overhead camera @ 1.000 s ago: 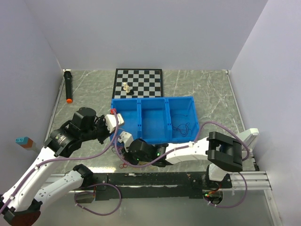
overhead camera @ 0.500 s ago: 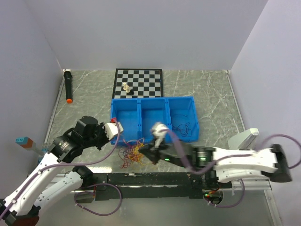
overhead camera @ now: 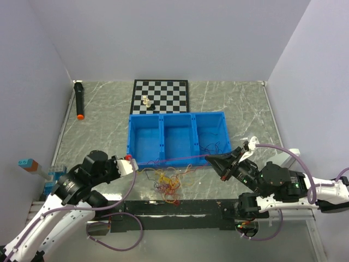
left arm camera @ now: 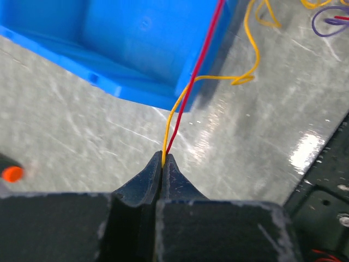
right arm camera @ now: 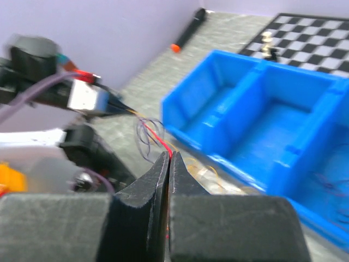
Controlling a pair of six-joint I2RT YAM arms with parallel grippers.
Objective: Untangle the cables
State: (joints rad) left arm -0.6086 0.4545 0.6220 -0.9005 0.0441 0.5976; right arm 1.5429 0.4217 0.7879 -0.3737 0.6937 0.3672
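Observation:
The cables point(overhead camera: 169, 180) lie as a loose bunch of red, yellow and dark loops on the table in front of the blue bin point(overhead camera: 177, 115). One red strand point(overhead camera: 172, 160) runs taut between my two grippers. My left gripper point(overhead camera: 133, 160) is shut on the red and a yellow strand; the left wrist view shows both cables point(left arm camera: 180, 106) leaving its tips point(left arm camera: 163, 157). My right gripper point(overhead camera: 209, 157) is shut on the red cable point(right arm camera: 158, 139), pinched at its tips point(right arm camera: 169, 155). More dark wires point(overhead camera: 211, 147) lie in the bin's right compartment.
A chessboard point(overhead camera: 161, 96) with a few pieces point(overhead camera: 146, 101) lies behind the bin. A black marker with an orange tip point(overhead camera: 79, 100) lies at the far left. Coloured blocks point(overhead camera: 27, 164) sit by the left wall. Walls close in on three sides.
My right gripper has shut on the red strand and swung from over the bunch to its right. My left gripper drew back left. The red strand pulled taut and the bunch spread out.

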